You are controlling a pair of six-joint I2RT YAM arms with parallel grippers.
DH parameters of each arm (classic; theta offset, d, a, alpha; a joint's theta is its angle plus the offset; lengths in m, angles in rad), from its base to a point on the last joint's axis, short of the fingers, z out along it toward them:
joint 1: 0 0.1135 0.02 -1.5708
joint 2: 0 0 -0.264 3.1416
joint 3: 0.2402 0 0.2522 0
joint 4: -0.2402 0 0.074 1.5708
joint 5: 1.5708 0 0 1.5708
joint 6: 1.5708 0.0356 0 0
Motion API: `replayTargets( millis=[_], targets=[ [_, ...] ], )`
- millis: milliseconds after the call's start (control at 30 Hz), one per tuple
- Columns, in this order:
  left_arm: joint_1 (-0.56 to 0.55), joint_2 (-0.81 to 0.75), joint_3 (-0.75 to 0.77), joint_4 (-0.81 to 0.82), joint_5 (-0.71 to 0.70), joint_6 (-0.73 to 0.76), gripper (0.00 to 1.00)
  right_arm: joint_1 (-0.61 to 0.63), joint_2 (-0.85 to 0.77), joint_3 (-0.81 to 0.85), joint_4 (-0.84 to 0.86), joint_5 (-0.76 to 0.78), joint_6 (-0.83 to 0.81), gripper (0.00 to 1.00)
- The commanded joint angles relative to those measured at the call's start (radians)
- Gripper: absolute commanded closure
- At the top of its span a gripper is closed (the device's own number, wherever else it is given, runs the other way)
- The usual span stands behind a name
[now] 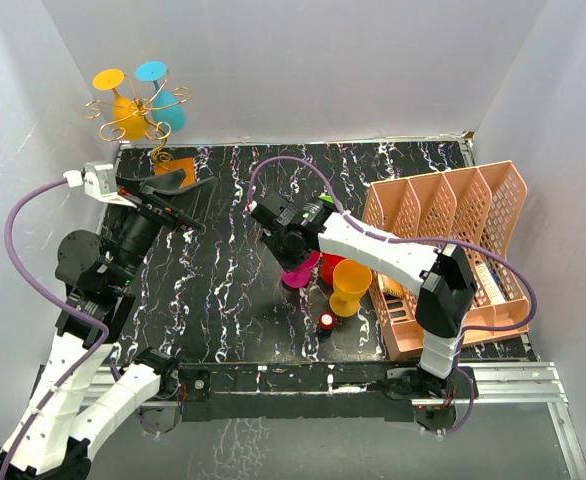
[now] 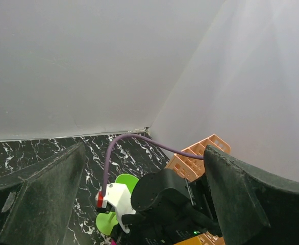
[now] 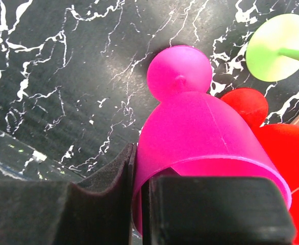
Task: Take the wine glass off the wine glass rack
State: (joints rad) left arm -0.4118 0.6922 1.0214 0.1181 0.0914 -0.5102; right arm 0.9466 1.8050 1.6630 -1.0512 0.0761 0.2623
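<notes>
Right gripper (image 3: 139, 201), pressed together on the rim wall of the magenta wine glass (image 3: 200, 132), one pad inside the bowl and one outside. This grip leaves the stem and foot free to meet the table (image 1: 223, 290). Whether the foot already rests there cannot be told. The glass sits mid-table, well apart from the wine glass rack (image 1: 158, 125), beside a red glass (image 3: 277, 148), a green glass (image 3: 279, 46) and an orange-yellow glass (image 1: 350, 285). This is probably the set-down area, just left of the pink basket (image 1: 493, 200). Left gripper (image 1: 206, 206), jaws spread wide and empty, hovers high above the table, pointing sideways. On the rack a yellow hanging glass (image 1: 128, 118) and a cyan hanging glass (image 1: 168, 112) are slung foot-up in the wire curls.
</notes>
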Motion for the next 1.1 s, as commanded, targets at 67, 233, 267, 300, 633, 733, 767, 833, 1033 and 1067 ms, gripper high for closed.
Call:
replayTargets(
  millis=[67, 233, 267, 300, 633, 733, 767, 833, 1033, 1067],
  targets=[
    [0.002, -0.024, 0.043, -0.004, -0.018, 0.030, 0.03, 0.000, 0.022, 0.073, -0.019, 0.079, -0.005, 0.92],
    [0.003, -0.019, 0.048, -0.008, -0.014, 0.031, 0.03, -0.001, 0.023, 0.068, -0.036, 0.085, -0.002, 0.92],
    [0.002, -0.017, 0.047, -0.006, -0.015, 0.030, 0.03, -0.001, 0.020, 0.061, -0.035, 0.086, 0.000, 0.92],
    [0.002, -0.017, 0.046, -0.005, -0.014, 0.029, 0.03, -0.001, 0.017, 0.055, -0.035, 0.087, 0.000, 0.92],
    [0.002, 0.002, 0.054, 0.005, 0.002, 0.018, 0.03, 0.000, 0.000, 0.029, -0.032, 0.070, -0.002, 0.92],
    [0.002, 0.006, 0.057, 0.006, 0.007, 0.015, 0.03, 0.000, 0.002, 0.023, -0.032, 0.066, 0.001, 0.92],
    [0.002, 0.007, 0.058, 0.005, 0.007, 0.015, 0.03, -0.001, 0.002, 0.023, -0.033, 0.066, 0.002, 0.92],
    [0.002, 0.007, 0.058, 0.005, 0.008, 0.013, 0.03, 0.000, -0.002, 0.019, -0.034, 0.072, 0.006, 0.91],
    [0.002, 0.011, 0.064, 0.009, 0.009, 0.009, 0.03, -0.001, -0.006, 0.011, -0.025, 0.081, 0.008, 0.78],
    [0.001, 0.013, 0.065, 0.009, 0.011, 0.008, 0.03, -0.001, -0.004, 0.015, -0.027, 0.083, 0.009, 0.76]
  ],
)
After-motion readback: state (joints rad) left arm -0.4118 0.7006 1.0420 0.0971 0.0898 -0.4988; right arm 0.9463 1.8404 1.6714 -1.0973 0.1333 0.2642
